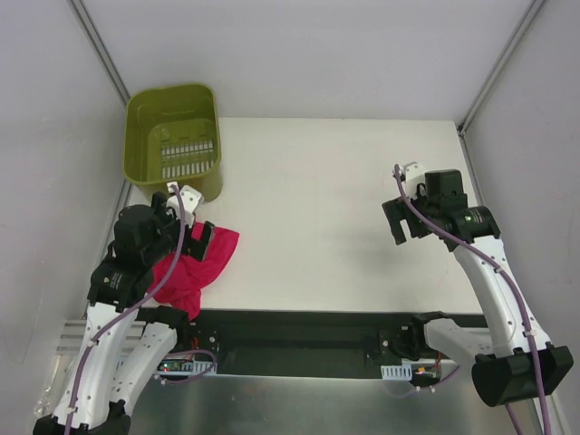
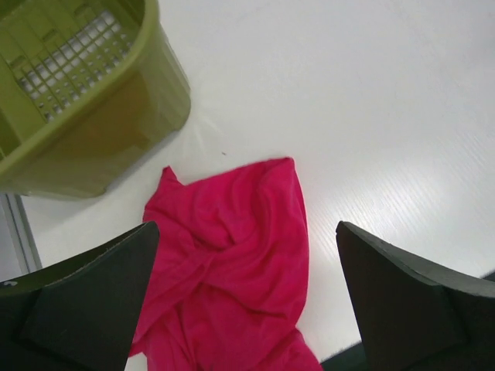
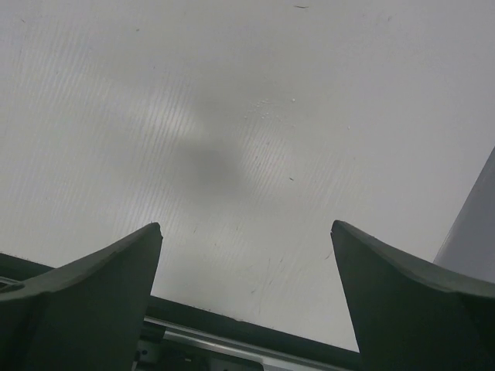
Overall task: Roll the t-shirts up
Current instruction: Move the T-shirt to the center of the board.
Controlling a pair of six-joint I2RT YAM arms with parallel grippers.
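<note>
Your left gripper [image 2: 246,232] is released: both dark fingers [image 2: 85,301] are spread wide with nothing between the pads. It hangs over the plain magenta-red short-sleeved t-shirt [image 2: 232,263]. From the wrist view, the fabric lies below the gap and runs down between the fingers. The fingertips do not touch the cloth.

The shirt is a crumpled, twisted heap, not flat and not rolled. It sits at the near-left corner of the white table [image 1: 335,208], and its near end reaches the table's front edge. Folds cross in the middle of the heap. One pointed bit of cloth sticks out toward the olive-green plastic basket [image 1: 172,93].

The basket stands upright just beyond the shirt at the far-left of the table, and you can see its slotted floor from above. In the left wrist view a thin strip of table shows between the basket wall and the nearest cloth, so they are close but apart.

Your right gripper [image 3: 246,228] is also released, with its fingers wide and nothing held. It hangs over bare table on the right side, well apart from the shirt and the basket. A soft grey shadow lies on the surface below it.
</note>
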